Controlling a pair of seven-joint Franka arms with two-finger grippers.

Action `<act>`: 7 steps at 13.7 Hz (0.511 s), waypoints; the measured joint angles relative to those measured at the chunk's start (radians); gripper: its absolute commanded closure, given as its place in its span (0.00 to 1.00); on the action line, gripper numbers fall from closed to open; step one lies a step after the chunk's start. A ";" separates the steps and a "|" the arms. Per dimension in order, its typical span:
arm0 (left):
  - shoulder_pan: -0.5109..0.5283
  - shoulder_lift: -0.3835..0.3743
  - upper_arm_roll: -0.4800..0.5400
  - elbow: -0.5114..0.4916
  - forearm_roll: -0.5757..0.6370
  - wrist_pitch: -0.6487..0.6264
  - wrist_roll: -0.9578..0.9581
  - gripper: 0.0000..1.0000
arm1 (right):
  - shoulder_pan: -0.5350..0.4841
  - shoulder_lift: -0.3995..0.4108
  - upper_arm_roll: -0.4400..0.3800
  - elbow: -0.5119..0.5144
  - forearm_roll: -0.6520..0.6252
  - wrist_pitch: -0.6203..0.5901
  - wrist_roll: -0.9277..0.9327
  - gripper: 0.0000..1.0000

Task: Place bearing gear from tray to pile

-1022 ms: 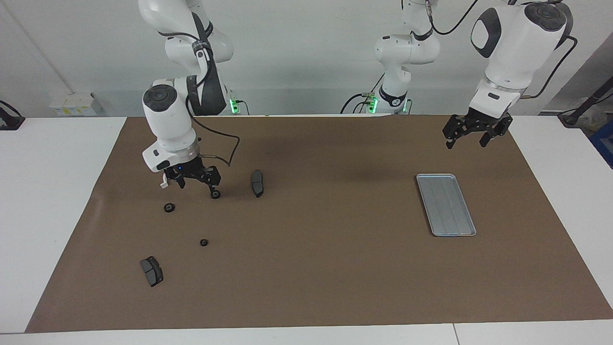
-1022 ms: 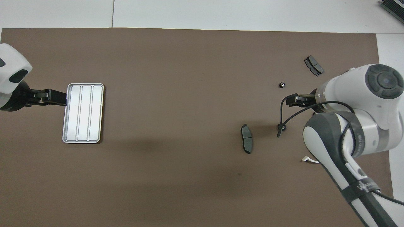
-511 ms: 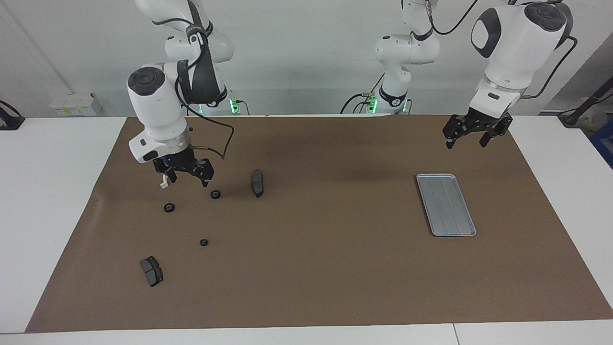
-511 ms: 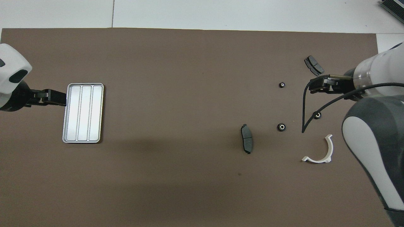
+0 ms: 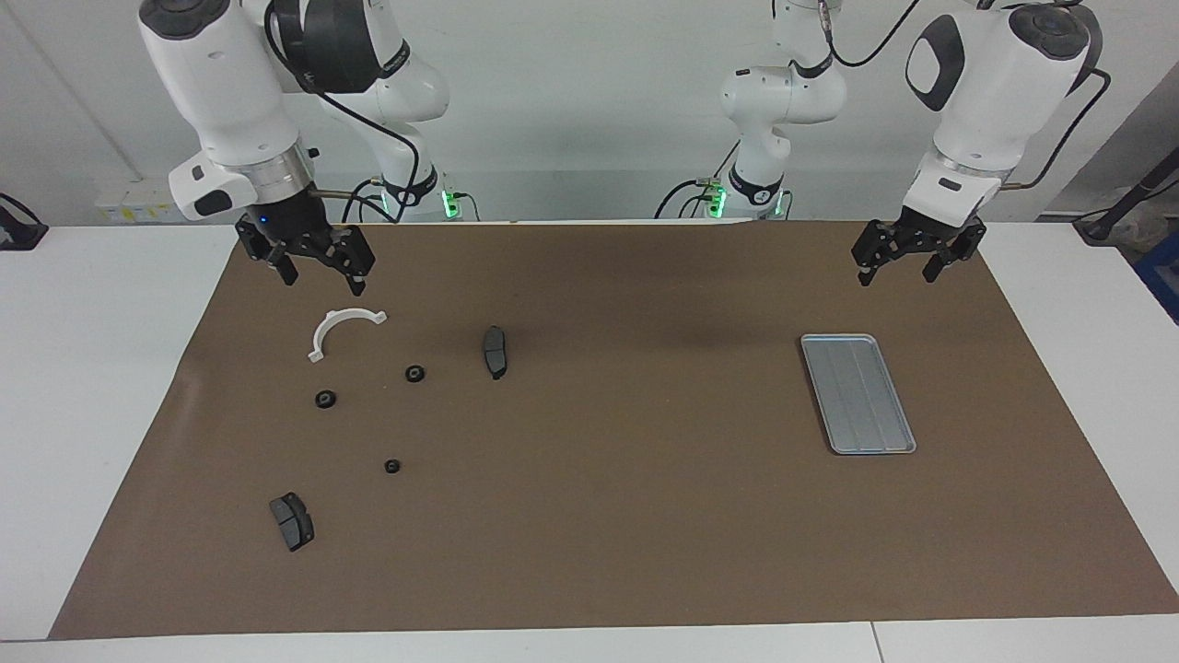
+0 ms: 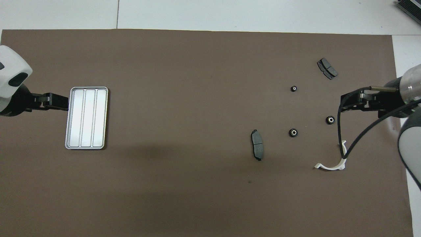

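Note:
The silver tray (image 5: pixel 857 391) (image 6: pixel 86 117) lies empty toward the left arm's end of the mat. Three small black bearing gears (image 5: pixel 414 373) (image 5: pixel 324 399) (image 5: pixel 391 466) rest on the mat toward the right arm's end, among the pile: a white half-ring bracket (image 5: pixel 343 330) (image 6: pixel 332 165) and two dark brake pads (image 5: pixel 496 351) (image 5: pixel 292 520). My right gripper (image 5: pixel 321 279) (image 6: pixel 343 103) hangs open and empty, raised over the mat close to the bracket. My left gripper (image 5: pixel 898 274) (image 6: pixel 64 102) waits open and empty in the air by the tray's long edge.
A brown mat (image 5: pixel 626 516) covers most of the white table (image 5: pixel 83 387). In the overhead view the gears (image 6: pixel 293 132) (image 6: pixel 330 120) (image 6: pixel 293 88) sit between the two brake pads (image 6: pixel 257 148) (image 6: pixel 327 68). The right arm's black cable (image 6: pixel 342 131) hangs over the bracket.
My right gripper has lifted off the gear beside the brake pad and pulled up and back toward its base, uncovering the white bracket. The gear stays on the mat. The left arm is still.

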 measured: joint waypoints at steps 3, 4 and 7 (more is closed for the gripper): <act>0.000 0.000 0.000 0.000 0.000 0.000 0.000 0.00 | 0.001 -0.001 0.009 -0.002 0.000 -0.003 -0.001 0.00; 0.000 0.000 0.000 0.000 0.000 0.000 0.000 0.00 | 0.002 -0.001 0.010 -0.002 0.000 -0.003 -0.001 0.00; 0.001 0.000 0.008 -0.001 0.000 -0.001 -0.001 0.00 | 0.003 -0.001 0.010 -0.002 0.000 -0.003 -0.002 0.00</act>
